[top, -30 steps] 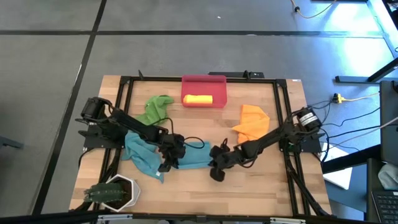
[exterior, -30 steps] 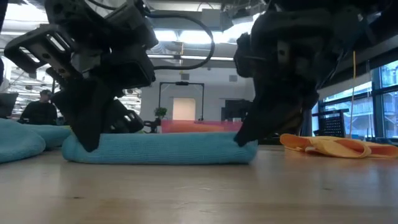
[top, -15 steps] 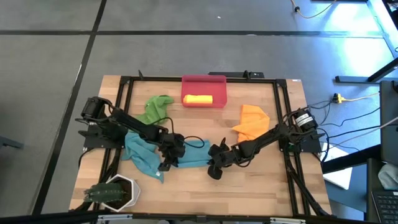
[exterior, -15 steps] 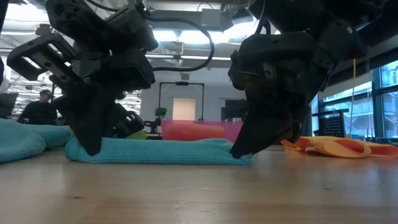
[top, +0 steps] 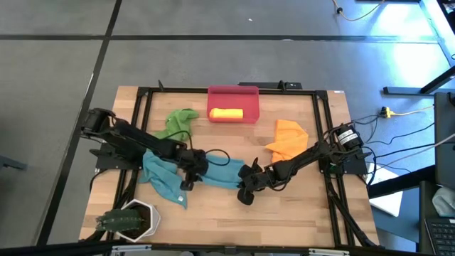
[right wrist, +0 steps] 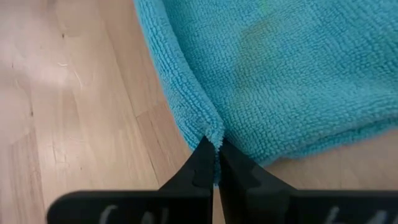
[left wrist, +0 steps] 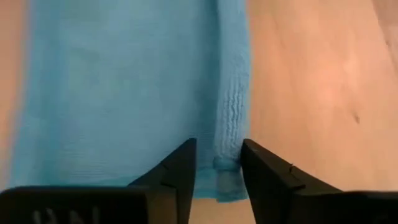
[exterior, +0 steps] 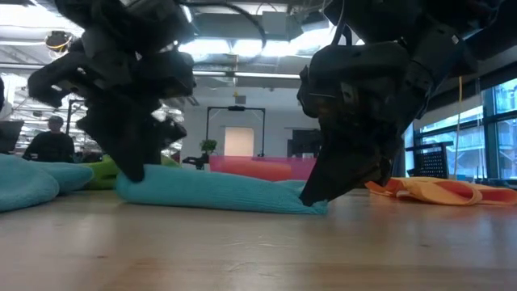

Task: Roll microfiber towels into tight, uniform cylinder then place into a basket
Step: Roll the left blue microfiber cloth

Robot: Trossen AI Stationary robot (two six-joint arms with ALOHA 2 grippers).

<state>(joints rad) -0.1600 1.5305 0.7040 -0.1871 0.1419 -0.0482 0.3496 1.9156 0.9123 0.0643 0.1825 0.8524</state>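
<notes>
I see the teal-blue microfiber towel as soft looped cloth, nubbly and matt, ribbed along its folded edge. The light wooden desk looks smooth, satin, fine-grained. The red-pink rectangular basket reads as smooth plastic. Black tool fingers look matt.

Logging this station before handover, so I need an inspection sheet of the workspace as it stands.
Surface: wooden table, black frame.
Job's things: red basket holding rolled yellow towel; green towel; orange towel; teal towel mid-table, another beside it.
Clutter: white pot with plant.
End effectors: left end effector open over teal towel's edge; right end effector pinching its corner.
Cables: yellow-plugged lead on floor.
Surroundings: seated person.
</notes>
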